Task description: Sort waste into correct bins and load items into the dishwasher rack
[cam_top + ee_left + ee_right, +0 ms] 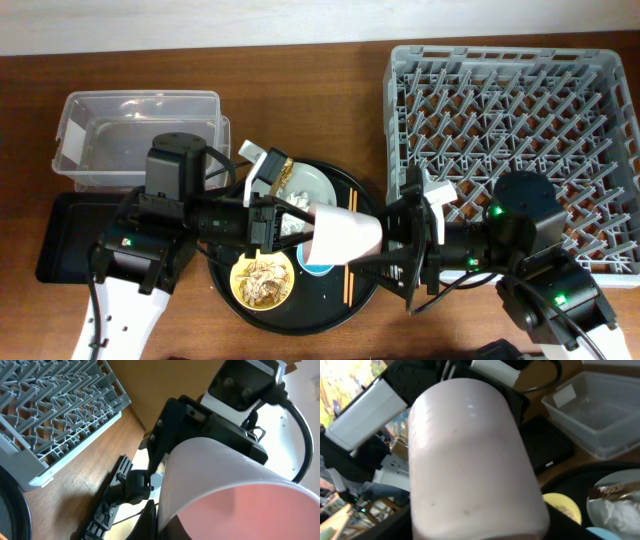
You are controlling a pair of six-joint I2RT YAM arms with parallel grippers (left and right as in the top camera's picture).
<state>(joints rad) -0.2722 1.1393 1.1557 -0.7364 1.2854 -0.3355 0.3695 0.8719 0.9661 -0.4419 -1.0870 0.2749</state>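
Note:
A pink cup lies on its side in the air above the round black tray, held by my left gripper. My left gripper is shut on its rim, one finger inside the mouth. My right gripper is closing around the base end; the cup fills the gap between its fingers. Below sit a yellow bowl with beige scraps, a grey plate with white tissue and a brown-gold wrapper, a light-blue cup and chopsticks.
The grey dishwasher rack stands at the back right. The clear tub is at the back left, with the shallow black tray in front of it. The round black tray sits at the centre front.

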